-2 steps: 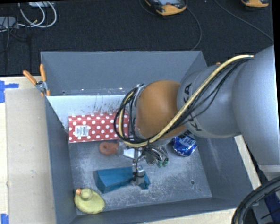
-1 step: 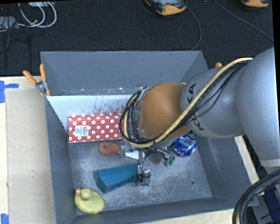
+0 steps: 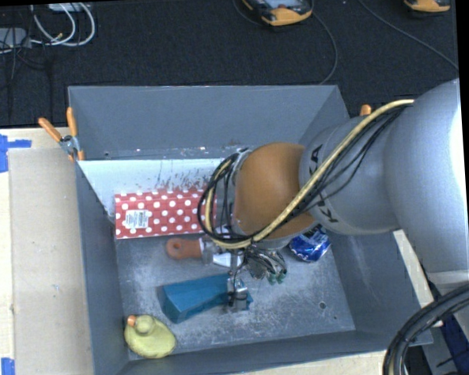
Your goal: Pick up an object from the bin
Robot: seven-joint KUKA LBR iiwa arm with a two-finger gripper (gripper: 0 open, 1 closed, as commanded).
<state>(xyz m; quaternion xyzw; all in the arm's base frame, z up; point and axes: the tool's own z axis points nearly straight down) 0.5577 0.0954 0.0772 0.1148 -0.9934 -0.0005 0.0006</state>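
My gripper (image 3: 238, 295) hangs low in the middle of the bin, its tip at the right end of a teal blue wedge-shaped block (image 3: 190, 298) that lies on the floor. Whether the tip touches the block I cannot tell. Just behind the gripper lies a brown-handled tool (image 3: 184, 248), partly hidden by the arm. A red box with white dots (image 3: 158, 213) leans against the back wall to the left.
A yellow rubber duck (image 3: 149, 337) sits in the front left corner. A blue and white crumpled packet (image 3: 310, 245) lies to the right, under the arm. The arm with its orange cover and cables hides the bin's right middle.
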